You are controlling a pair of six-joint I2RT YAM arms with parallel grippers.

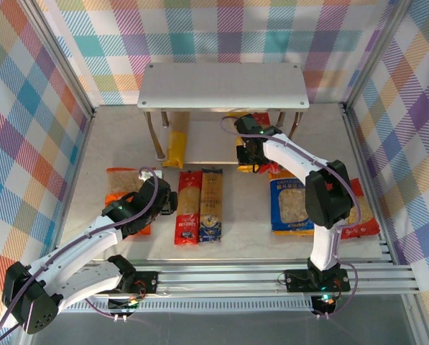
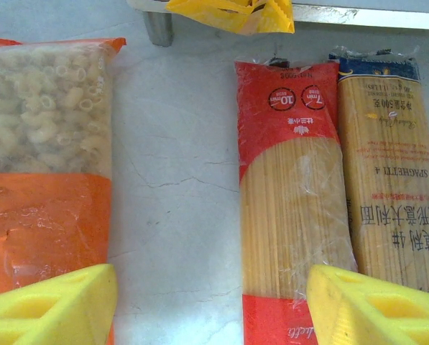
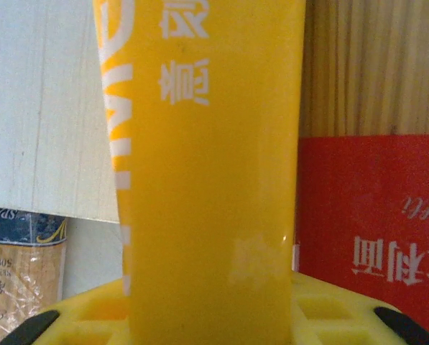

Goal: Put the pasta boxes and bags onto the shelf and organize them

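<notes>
Pasta packs first: red pack (image 1: 188,207) and tan pack (image 1: 211,205) flat on the table (image 1: 128,144), touching along their long sides, narrow ends aimed at the shelf (image 1: 223,85), so ready for a straight slide in. Yellow pack (image 1: 176,147) part-way onto the lower tier (image 1: 207,144), near end poking out past the front edge; probably needs a push to sit square. Orange bag (image 1: 124,188) on the left, blue bag (image 1: 291,205) and red bag (image 1: 368,224) on the right, all on the table, none shelved yet.

Right gripper (image 1: 247,152) reaching in under the top board, at the right part of the lower tier. From its wrist: second yellow pack (image 3: 207,180) running lengthwise between the jaws, second red pack (image 3: 372,237) just beside it on the right. Clamped or let go, cannot tell. Looks like the setting-down stage, narrow packs laid next to each other, likely to save room for the wide bags.

Left gripper (image 2: 210,309) hovering low over bare table between orange bag and red pack, fingers (image 2: 49,305) spread wide, grasping nothing. Likely lining up on the red pack as the next pick; needs a shift rightward to straddle it.
</notes>
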